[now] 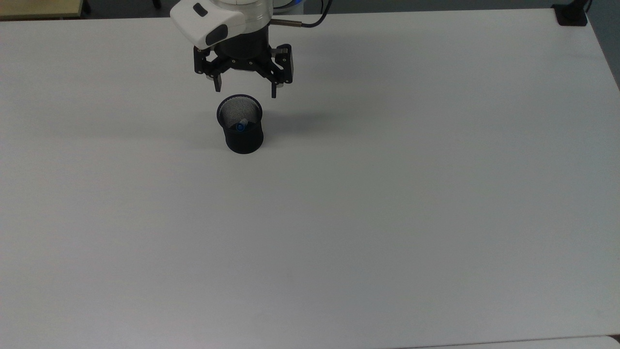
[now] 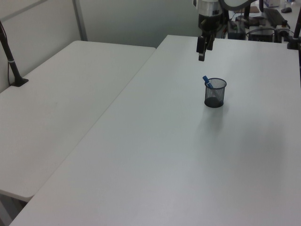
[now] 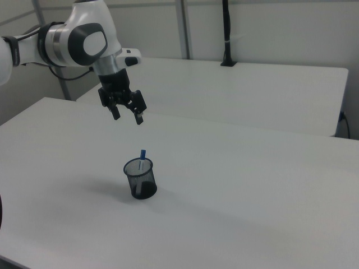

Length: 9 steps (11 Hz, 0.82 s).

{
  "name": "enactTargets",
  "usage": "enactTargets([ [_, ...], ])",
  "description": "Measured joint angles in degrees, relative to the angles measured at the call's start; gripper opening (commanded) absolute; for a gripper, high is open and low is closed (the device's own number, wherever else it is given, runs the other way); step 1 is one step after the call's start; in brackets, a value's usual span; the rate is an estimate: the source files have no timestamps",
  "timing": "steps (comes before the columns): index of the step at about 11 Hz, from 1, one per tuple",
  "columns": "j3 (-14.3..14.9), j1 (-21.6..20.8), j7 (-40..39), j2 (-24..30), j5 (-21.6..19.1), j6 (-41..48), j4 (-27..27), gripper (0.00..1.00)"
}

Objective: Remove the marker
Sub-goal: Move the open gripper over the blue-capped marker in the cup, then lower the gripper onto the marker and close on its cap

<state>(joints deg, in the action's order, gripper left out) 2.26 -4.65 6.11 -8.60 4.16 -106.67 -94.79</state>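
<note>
A black mesh cup [image 1: 240, 124] [image 2: 215, 92] [image 3: 140, 177] stands upright on the white table [image 1: 387, 194]. The marker [image 1: 240, 125] [image 2: 207, 81] [image 3: 142, 154] leans inside it, its blue cap sticking out above the rim. My gripper [image 1: 245, 93] [image 2: 201, 57] [image 3: 128, 119] hangs in the air above the table, just past the cup toward the top view's upper edge. Its fingers are spread wide, open, with nothing between them.
A second white table [image 2: 56, 99] adjoins the first on the left view's left. A black clamp post [image 2: 9, 52] stands on its far left edge. Another black clamp base [image 1: 571, 14] sits at the top view's upper right corner.
</note>
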Motion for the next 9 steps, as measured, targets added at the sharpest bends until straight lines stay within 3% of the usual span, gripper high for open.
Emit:
enactTargets([
  [9,-0.2,-0.2,0.0,-1.4,0.0,-2.3,0.0,1.0],
])
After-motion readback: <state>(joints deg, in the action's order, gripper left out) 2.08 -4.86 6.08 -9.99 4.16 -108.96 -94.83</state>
